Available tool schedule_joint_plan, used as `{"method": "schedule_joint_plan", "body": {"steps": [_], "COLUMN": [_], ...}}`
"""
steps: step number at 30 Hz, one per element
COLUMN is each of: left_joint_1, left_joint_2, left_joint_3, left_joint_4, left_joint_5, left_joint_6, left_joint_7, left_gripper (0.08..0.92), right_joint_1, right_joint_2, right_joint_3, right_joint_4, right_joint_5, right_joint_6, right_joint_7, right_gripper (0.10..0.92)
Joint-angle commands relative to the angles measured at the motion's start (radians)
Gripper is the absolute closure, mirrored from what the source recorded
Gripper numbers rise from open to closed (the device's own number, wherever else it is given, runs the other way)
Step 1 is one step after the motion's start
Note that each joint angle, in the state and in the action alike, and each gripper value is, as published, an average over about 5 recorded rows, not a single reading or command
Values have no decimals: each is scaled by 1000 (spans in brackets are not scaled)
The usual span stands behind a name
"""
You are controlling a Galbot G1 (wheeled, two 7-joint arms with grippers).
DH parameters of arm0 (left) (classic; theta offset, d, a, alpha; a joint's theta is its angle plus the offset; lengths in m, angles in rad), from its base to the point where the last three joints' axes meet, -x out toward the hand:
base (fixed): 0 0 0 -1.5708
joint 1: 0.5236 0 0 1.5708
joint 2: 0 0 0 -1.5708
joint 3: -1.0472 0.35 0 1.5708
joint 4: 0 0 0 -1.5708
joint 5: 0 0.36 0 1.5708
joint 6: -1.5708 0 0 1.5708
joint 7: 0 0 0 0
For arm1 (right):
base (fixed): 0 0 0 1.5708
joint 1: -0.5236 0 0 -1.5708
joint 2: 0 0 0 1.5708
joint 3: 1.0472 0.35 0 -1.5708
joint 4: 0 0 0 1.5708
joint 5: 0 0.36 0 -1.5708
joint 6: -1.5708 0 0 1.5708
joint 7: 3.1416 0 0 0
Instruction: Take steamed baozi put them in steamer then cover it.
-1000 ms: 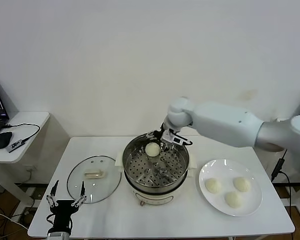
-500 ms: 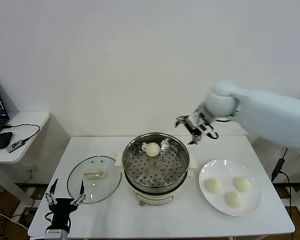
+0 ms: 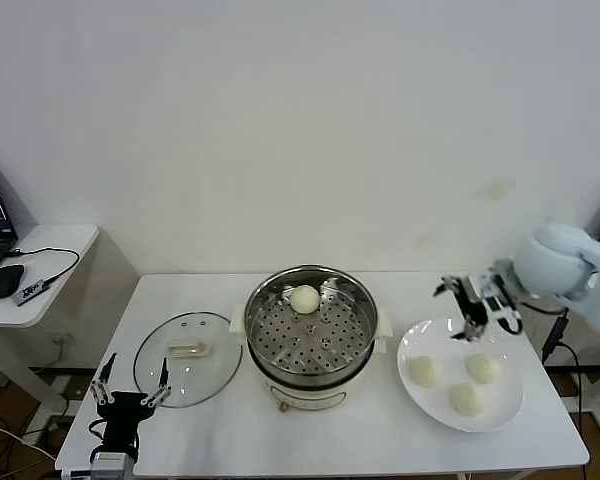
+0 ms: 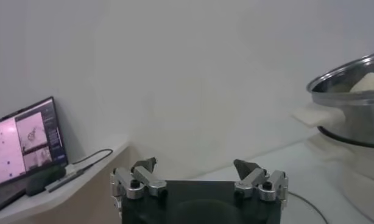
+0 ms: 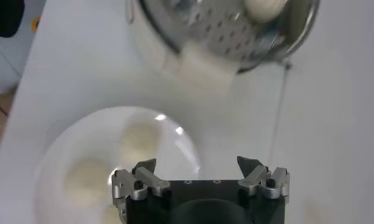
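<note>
Buns lie in two places: one bun (image 3: 304, 298) sits on the perforated tray inside the steamer (image 3: 270, 345), and three buns (image 3: 458, 382) rest on the white plate (image 3: 413, 345). Above the plate's far edge hovers the right hand (image 3: 466, 302), open and empty. The left hand (image 3: 132, 393), also open, waits at the tabletop's (image 3: 240, 430) near corner beside the glass lid (image 3: 188, 356).

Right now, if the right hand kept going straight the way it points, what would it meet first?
Probably the white plate with its three baozi: the open right hand aims down at it. Which bun comes first is unclear.
</note>
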Motion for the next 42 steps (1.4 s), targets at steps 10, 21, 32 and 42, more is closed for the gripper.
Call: {"method": "schedule_joint_plan", "body": {"steps": [10,21,32,42], "left_joint_1": [2,8,6,4], "left_joint_2": [3,-7,-11,-12], "left_joint_3": [-21,-34,-35,-34], "left_joint_4": [7,17,22,28], "left_joint_5": [14,21,23,23], "left_joint_6": [18,16,14,12], "left_joint_7": [5,4,7,6], "left_gripper": [177,177,177,177], "right_joint_1": [-544,-533,-518,-515], "right_joint_2": [129,246,296,296], "right_joint_3": [360,320,289,285], "right_joint_4": [-175,-285,-318,-315], "right_joint_5": [-161,-168,-167,-166], "right_joint_6": [-20,-13,-19,-32], "right_joint_7": [55,81,117,102], "right_gripper": [203,203,203,230]}}
